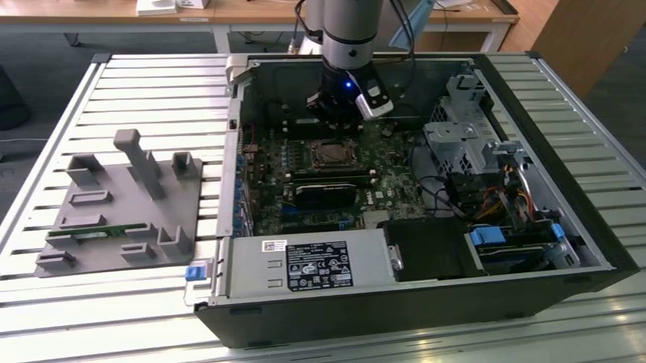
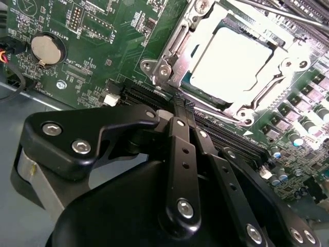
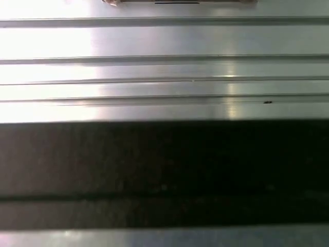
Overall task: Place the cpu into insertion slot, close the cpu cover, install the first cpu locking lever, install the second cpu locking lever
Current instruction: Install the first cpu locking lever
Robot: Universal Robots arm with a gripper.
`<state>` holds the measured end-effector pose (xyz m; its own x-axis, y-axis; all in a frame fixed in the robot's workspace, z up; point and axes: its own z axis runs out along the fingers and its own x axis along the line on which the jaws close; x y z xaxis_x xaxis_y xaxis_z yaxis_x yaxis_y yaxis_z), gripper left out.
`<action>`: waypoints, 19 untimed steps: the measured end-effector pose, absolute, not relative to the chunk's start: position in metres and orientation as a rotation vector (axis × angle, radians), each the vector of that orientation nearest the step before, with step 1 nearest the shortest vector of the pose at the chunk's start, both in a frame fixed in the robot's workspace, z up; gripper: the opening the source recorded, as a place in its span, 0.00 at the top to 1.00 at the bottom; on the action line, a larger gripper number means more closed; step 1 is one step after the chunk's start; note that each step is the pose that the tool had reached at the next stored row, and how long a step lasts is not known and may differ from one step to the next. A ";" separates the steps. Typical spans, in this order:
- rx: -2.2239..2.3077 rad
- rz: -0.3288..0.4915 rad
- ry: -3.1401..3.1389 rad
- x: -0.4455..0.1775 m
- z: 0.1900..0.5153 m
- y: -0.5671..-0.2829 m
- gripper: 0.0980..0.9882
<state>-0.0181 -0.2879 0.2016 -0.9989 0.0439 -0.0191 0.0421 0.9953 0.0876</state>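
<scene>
In the second wrist view the cpu point(image 2: 231, 63) lies flat in the insertion slot point(image 2: 181, 87) on the green motherboard, its pale metal top showing. The silver cpu cover point(image 2: 203, 25) lies down around it, framing the chip. My gripper point(image 2: 182, 105) is shut, its black fingertips point(image 2: 178, 110) pressed together with nothing between them, just off the socket's corner bracket point(image 2: 158, 71). In the exterior view the gripper point(image 1: 336, 121) hangs inside the open computer case, just behind the insertion slot point(image 1: 331, 154). Whether the locking levers are latched I cannot tell.
A long black module point(image 1: 323, 190) sits just in front of the socket. A power supply point(image 1: 308, 265) and drive cage point(image 1: 464, 144) crowd the case. A grey fixture point(image 1: 121, 204) stands on the slatted table at the exterior view's left. A coin battery point(image 2: 47, 49) sits on the board.
</scene>
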 end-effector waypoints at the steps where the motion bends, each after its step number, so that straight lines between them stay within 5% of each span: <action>1: 0.067 0.136 3.117 -0.018 0.202 -0.288 0.99; 19: 0.067 0.107 3.118 -0.018 0.199 -0.286 0.99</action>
<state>-0.0179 -0.2856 0.1993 -0.9989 0.0435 -0.0198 0.0420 0.9967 0.0693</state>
